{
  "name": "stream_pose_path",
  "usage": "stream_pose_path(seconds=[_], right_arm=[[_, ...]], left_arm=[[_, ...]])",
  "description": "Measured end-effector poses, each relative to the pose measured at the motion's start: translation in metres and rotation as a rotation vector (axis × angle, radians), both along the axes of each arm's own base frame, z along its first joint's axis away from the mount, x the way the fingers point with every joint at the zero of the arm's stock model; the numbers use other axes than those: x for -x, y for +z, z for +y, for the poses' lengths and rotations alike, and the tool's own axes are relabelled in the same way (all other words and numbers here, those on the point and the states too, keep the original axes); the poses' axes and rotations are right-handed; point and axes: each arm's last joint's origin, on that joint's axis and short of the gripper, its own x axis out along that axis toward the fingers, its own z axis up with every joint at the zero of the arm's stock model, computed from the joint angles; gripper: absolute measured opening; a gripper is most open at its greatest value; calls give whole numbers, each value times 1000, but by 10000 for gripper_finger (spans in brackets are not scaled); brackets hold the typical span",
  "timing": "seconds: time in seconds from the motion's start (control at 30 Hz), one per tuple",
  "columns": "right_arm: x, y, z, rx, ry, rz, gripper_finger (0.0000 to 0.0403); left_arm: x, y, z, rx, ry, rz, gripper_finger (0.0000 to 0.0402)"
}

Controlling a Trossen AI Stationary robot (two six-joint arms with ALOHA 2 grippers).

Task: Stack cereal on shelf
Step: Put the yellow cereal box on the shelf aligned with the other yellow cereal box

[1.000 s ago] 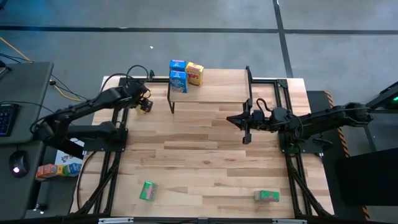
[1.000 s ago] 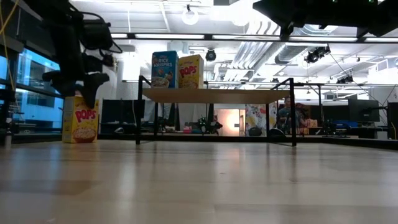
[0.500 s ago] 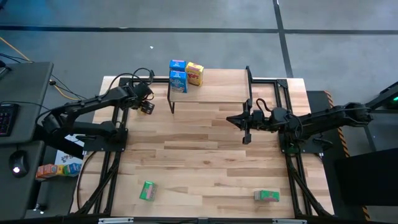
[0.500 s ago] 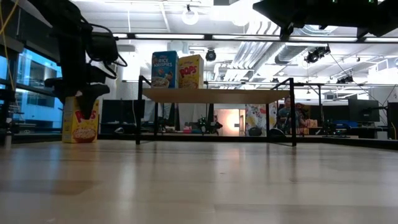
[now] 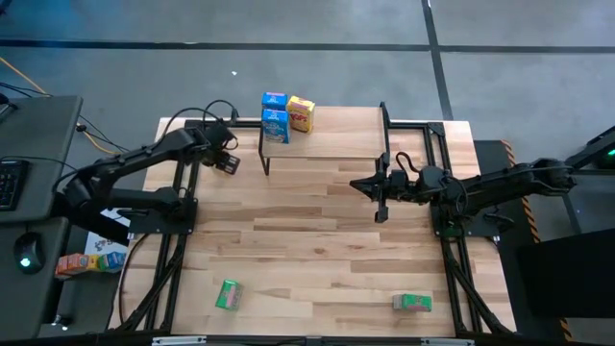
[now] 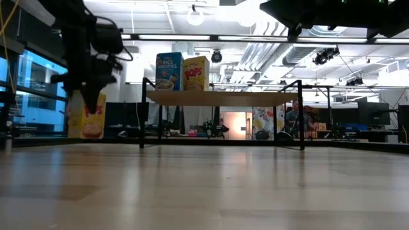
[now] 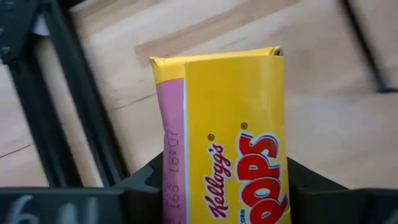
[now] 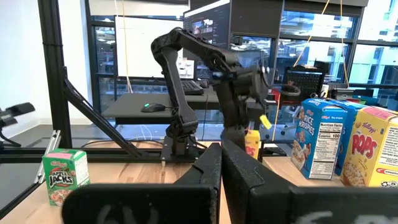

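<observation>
Between left gripper point(image 7: 221, 186) fingers, yellow cereal box point(image 7: 233, 130) stands upright.

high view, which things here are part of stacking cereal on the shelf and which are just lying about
Part of the job:
- shelf
- two blue Rice Krispies boxes and a yellow Pops box on it
- yellow Pops box between the left gripper fingers
- two green Apple Jacks boxes on the table
- right gripper, waiting

Lying about:
- keyboard
- mouse
</observation>
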Motion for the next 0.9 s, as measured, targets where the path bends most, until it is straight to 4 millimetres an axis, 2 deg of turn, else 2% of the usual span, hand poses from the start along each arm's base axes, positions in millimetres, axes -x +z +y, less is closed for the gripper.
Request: stream_pose_path(seconds=[0.17, 0.3, 0.53, 0.73, 0.9], right_arm=[[0, 0, 0, 0, 0, 0, 0], [0, -1, 0, 0, 0, 6, 0], [0, -1, 0, 0, 0, 7, 0], [0, -1, 0, 0, 0, 7, 0], [0, -1, 0, 8, -2, 8, 0]], left_arm=[[1, 32, -10, 82, -79, -63, 145], [6, 56, -29, 152, -168, -111, 143], [6, 85, -71, 275, -374, -397, 138], [-26, 109, -92, 217, -560, -650, 138], [-70, 130, -99, 137, -724, -662, 138]])
